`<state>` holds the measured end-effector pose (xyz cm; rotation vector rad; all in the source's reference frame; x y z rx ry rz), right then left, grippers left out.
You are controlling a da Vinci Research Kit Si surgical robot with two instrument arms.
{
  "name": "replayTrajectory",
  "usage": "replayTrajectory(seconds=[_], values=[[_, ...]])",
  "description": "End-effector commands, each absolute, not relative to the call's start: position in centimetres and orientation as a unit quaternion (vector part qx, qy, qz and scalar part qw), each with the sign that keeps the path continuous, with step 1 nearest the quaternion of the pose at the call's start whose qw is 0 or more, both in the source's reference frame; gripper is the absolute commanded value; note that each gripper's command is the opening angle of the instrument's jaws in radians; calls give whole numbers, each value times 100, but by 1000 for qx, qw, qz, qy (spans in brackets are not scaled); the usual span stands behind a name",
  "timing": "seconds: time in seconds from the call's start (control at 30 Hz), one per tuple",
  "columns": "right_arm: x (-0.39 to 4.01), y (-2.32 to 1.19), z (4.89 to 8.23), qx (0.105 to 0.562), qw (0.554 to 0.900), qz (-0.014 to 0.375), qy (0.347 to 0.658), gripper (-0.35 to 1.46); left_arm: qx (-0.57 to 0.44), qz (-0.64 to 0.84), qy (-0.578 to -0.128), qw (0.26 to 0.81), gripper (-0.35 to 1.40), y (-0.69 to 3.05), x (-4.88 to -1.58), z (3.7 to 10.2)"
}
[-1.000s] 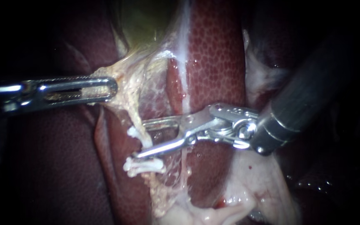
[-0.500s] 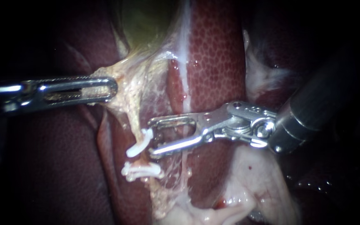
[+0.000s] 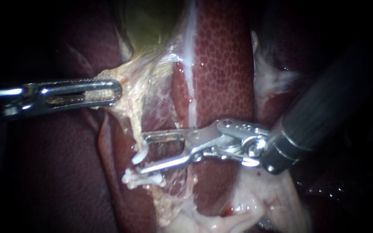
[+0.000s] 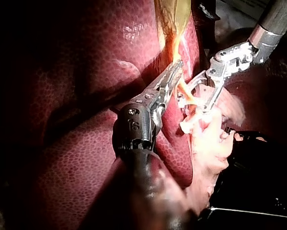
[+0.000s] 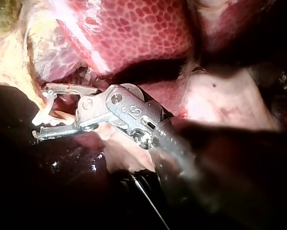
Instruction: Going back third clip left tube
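Left instrument [image 3: 114,92]: hand closed on pale tissue [image 3: 128,92] below the gallbladder [image 3: 152,26], the strand held taut. Right instrument [image 3: 143,153]: hand wide, jaws straddling the left tube [image 3: 138,123] at a curved white clip [image 3: 139,156]; whether either jaw touches it, I cannot tell. A second white clip [image 3: 145,179] sits on the tube just below, with the liver [image 3: 225,64] behind.

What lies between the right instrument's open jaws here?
Endoscope view: a white clip on the left tube sits between the jaw tips of the right instrument; a second clip lies just below the lower jaw.
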<state>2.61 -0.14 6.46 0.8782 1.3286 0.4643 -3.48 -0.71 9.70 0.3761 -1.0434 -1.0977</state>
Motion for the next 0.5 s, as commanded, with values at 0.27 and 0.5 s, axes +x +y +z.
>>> replayTrajectory(seconds=[0.27,0.5], values=[[280,-24,645,399,673,203,589,60,169,-495,-470,711,-35,-71,-349,969],[282,-21,645,399,672,203,589,60,169,-495,-470,711,-35,-71,-350,969]])
